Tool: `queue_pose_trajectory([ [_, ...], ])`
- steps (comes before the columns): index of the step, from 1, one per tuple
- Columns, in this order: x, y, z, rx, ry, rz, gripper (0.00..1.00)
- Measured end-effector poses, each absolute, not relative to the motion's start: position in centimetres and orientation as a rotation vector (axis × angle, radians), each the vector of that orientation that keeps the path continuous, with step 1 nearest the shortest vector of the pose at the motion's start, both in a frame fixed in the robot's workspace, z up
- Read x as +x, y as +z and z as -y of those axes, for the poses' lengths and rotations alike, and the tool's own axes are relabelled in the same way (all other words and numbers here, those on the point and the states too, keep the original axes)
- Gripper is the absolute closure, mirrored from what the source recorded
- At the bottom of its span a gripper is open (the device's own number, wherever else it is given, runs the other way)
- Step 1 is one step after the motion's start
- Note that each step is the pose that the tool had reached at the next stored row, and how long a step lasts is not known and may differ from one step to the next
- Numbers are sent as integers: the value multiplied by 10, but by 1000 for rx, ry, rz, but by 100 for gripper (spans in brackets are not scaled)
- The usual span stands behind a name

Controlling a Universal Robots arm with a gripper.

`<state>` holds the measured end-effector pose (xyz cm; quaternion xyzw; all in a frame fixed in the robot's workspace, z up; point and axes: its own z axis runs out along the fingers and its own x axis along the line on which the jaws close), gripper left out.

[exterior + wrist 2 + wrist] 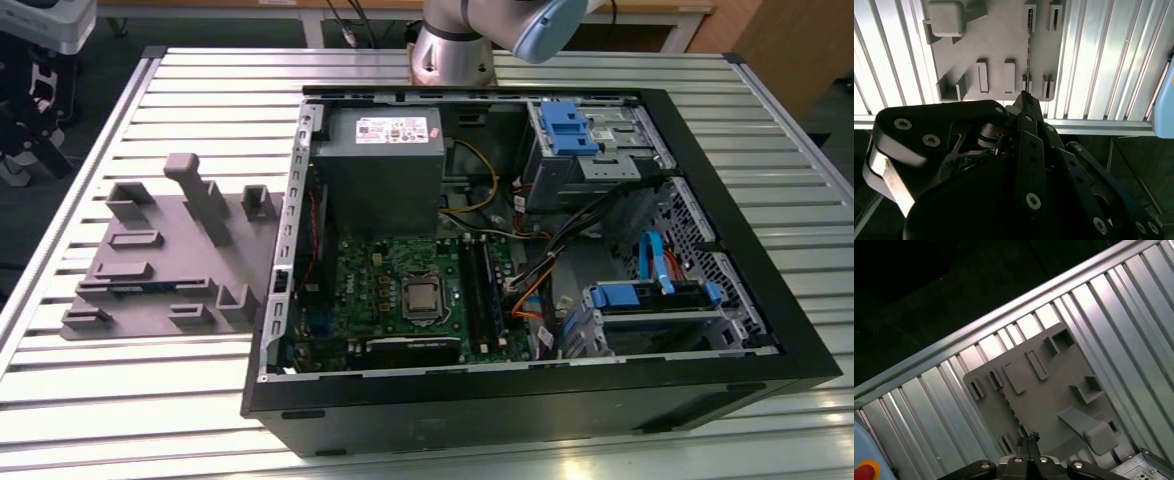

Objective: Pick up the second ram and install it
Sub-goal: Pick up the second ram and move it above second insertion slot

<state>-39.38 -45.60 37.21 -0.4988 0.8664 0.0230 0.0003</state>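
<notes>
Fingers [1027, 109] of the gripper [1024, 96] sit together, holding nothing, well apart from the second ram [1028, 50], which stands on edge in the grey tray [999, 40]. On the slatted surface [134, 385] the tray lies near the edge at the exterior view's left, just beside the open computer case [534, 405], with bare slats on its other sides.

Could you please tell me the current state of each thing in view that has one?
second ram: standing on edge in the slots of the grey tray, not gripped.
gripper: shut, empty, above the grey tray.
grey tray: flat on the slatted table.
computer case: lying on its side, open.
</notes>
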Motion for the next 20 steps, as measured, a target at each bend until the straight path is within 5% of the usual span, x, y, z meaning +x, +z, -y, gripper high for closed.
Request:
queue_pose_trajectory([
  [20, -394, 365, 456, -1903, 71, -2504, 89],
])
